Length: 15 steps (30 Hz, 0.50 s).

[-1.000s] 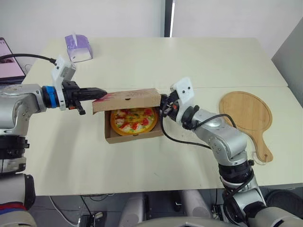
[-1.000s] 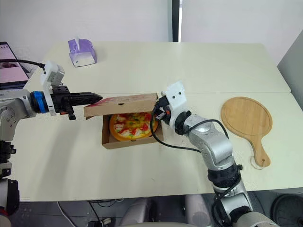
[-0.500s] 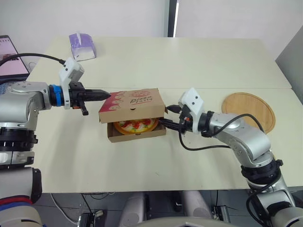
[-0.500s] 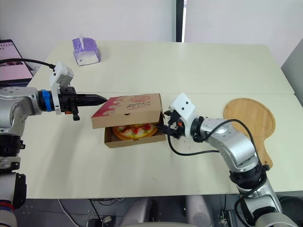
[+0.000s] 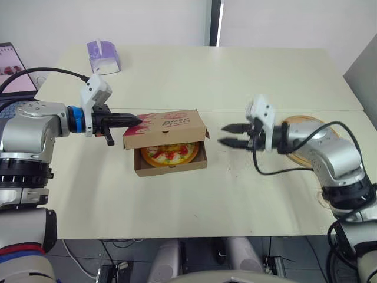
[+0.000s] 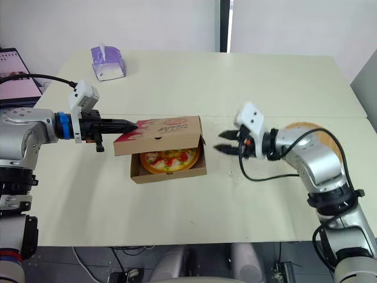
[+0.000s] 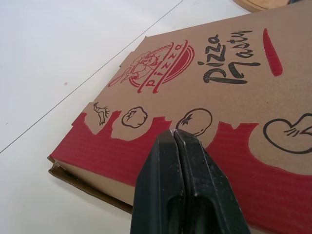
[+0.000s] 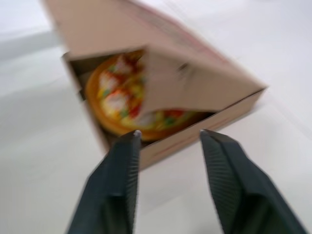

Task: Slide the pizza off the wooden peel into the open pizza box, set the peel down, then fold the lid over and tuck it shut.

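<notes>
Lid half folded over the pizza, not yet tucked.
My left fingers (image 5: 126, 119), pressed together and holding nothing, touch the left edge of the lid (image 5: 168, 124). It slopes over the pizza (image 5: 171, 153) in the box (image 5: 171, 167) mid-tabletop, gaping toward the front edge. My right fingers (image 8: 122, 185) are spread and empty, apart from the box's right side, so my left arm is nearer to press down. The peel (image 5: 301, 119) lies by the right edge.

Pizza (image 5: 171, 154) in the box (image 5: 171, 168), peel (image 5: 301, 120) well to its right.
</notes>
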Tool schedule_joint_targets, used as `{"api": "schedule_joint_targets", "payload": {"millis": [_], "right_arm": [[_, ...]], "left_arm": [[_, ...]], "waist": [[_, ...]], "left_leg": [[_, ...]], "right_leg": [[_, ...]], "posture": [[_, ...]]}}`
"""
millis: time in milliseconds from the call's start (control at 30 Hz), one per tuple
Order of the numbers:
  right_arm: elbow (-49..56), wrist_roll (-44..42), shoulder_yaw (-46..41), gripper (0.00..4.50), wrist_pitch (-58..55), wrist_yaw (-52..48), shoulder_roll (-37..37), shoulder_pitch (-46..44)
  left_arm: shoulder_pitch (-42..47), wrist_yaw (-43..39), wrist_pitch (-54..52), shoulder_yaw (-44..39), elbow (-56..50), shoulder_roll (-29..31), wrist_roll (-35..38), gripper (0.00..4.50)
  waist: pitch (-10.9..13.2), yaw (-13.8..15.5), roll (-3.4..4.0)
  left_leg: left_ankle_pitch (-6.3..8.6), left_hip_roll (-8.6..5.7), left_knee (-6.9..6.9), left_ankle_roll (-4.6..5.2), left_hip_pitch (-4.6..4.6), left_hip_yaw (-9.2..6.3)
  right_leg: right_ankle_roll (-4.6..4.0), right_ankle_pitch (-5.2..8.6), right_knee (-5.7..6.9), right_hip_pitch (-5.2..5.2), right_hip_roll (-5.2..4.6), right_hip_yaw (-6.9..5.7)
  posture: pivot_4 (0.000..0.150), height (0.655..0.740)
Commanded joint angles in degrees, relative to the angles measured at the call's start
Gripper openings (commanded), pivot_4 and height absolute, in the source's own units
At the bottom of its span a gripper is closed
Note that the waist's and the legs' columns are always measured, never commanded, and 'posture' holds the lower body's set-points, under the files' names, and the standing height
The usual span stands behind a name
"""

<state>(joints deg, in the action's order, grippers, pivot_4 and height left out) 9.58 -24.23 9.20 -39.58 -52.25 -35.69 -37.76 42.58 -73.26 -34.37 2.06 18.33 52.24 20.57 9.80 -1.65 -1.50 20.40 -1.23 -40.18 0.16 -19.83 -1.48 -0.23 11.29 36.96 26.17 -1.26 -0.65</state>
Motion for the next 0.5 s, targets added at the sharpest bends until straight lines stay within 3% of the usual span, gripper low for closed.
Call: {"api": "schedule_joint_targets", "payload": {"millis": [33, 100, 200, 300, 500], "right_arm": [[-3.06, -0.29, -3.03, 0.72, 3.59, -1.83, 0.22, -4.38], [-4.37, -0.24, -2.99, 0.03, 4.31, -2.63, 0.65, -6.11], [-3.43, -1.81, -2.64, 0.03, 3.67, -4.11, 1.65, -7.53], [-0.89, -2.98, -2.04, 0.63, 2.68, -4.66, 2.83, -7.60], [2.66, 1.73, 3.19, 2.73, 8.17, -6.96, 2.12, -5.48]], "left_arm": [[0.22, -0.98, 1.73, 0.31, -1.39, 0.07, -1.02, 0.00], [-0.10, -1.08, 2.40, 0.81, -1.51, -0.35, -1.63, 0.00], [-0.58, -1.16, 3.42, 1.54, -1.70, -0.96, -2.54, 0.00], [-1.61, -1.80, 5.17, 2.63, -2.06, -0.83, -3.79, 0.00], [-1.38, -2.05, 6.60, 3.11, -1.29, -1.38, -4.82, 0.00]], "waist": [[0.00, 0.04, 0.00], [0.00, 0.06, 0.00], [0.00, 0.10, 0.00], [0.00, 0.04, 0.00], [0.00, 0.11, 0.00]], "left_leg": [[0.00, 0.00, 0.00, 0.00, -0.01, 0.00], [0.00, -0.01, 0.00, -0.01, -0.02, 0.01], [-0.01, -0.01, 0.00, -0.02, -0.02, 0.01], [-0.01, 0.00, 0.00, -0.01, -0.03, 0.02], [0.00, 0.00, 0.00, 0.00, -0.03, 0.00]], "right_leg": [[0.00, 0.00, -0.01, 0.00, -0.01, 0.00], [0.00, 0.00, -0.02, 0.00, -0.03, 0.00], [0.00, 0.00, -0.02, 0.01, -0.04, 0.00], [0.00, 0.00, -0.01, 0.02, -0.04, 0.01], [0.00, 0.00, 0.01, 0.02, -0.05, -0.01]], "posture": [[0.150, 0.7400], [0.150, 0.7400], [0.150, 0.7400], [0.150, 0.7400], [0.150, 0.7400]]}}
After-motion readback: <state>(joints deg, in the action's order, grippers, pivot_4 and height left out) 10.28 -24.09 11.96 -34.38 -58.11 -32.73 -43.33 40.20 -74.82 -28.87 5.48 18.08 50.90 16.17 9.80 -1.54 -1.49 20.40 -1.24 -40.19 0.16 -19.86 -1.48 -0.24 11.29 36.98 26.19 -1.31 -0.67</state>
